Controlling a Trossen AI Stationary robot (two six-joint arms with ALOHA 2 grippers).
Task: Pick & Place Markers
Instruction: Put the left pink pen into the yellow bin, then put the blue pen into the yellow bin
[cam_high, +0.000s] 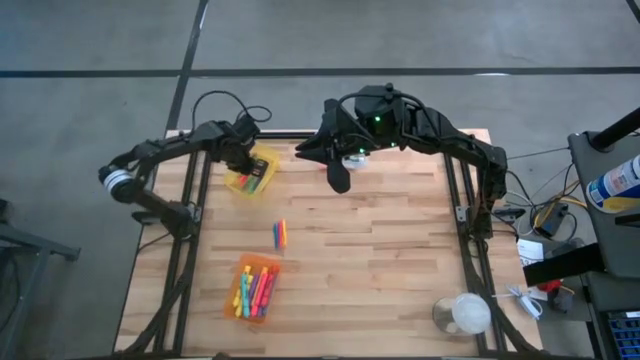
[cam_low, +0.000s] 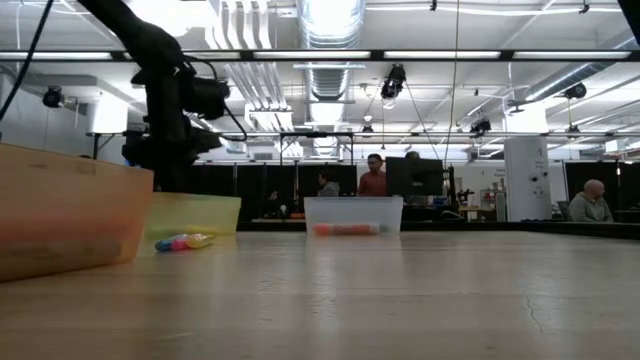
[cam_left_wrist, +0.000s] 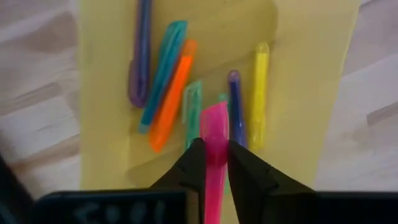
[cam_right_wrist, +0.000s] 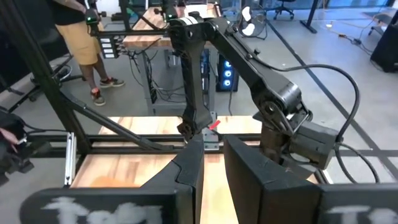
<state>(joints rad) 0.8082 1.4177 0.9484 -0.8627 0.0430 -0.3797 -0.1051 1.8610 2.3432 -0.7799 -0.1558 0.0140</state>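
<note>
Pink marker (cam_left_wrist: 214, 134) pinched in left gripper (cam_left_wrist: 213, 163) over yellow bin (cam_left_wrist: 106, 93) | right gripper (cam_right_wrist: 212, 163) parked, fingers apart, empty | risk: early release, marker bounces off others, misses bin

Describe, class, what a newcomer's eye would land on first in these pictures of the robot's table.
The left gripper pinches a bright pink marker over the yellow plastic bin at the table's far left, where purple, teal, orange, green and yellow markers already lie. Nearer the front, an orange plastic bin holds more bright markers, with a few loose ones between the two bins. The right gripper waits raised at the far edge.
</note>
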